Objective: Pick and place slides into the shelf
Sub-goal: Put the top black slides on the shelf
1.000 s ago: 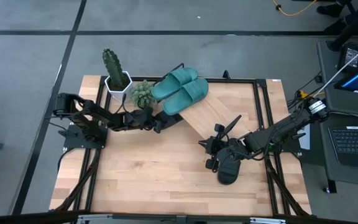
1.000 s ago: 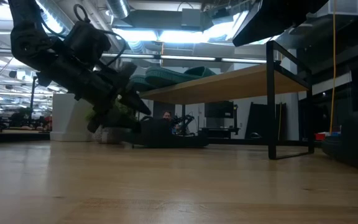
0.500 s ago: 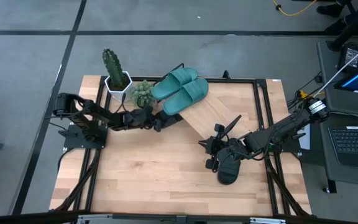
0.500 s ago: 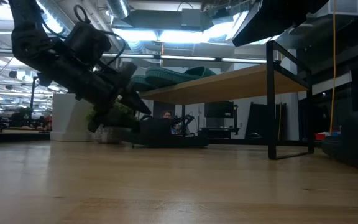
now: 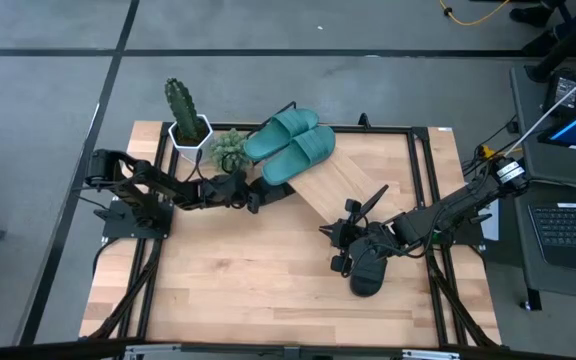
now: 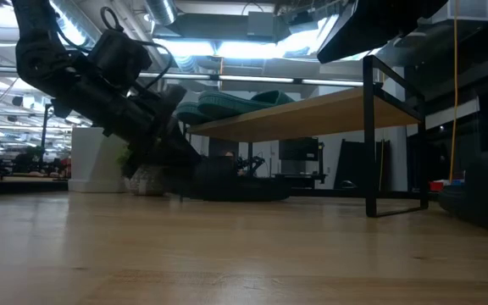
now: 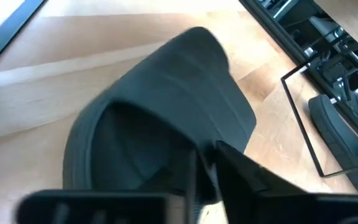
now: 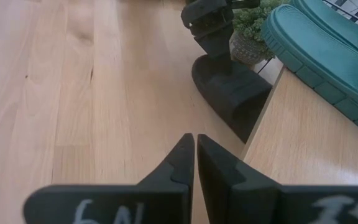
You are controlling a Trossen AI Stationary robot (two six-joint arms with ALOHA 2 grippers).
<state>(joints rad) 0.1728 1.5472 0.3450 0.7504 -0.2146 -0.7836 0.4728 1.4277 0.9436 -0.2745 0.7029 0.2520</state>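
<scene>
Left end effector (image 5: 258,194) pinches the strap edge of a black slide (image 7: 166,124) lying on the tabletop (image 5: 228,280) under the shelf (image 5: 353,185), at seven o'clock of the teal slides (image 5: 293,145); right end effector (image 8: 195,163) fingers pressed together, empty.

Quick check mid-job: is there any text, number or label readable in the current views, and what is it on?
"6N": handwritten in white on the right gripper, one side of its body, right wrist view.
A second white marking on the other side of that body, possibly "3", is cut off by the picture edge; unreadable.
No other text readable; none on the slides or shelf.
</scene>
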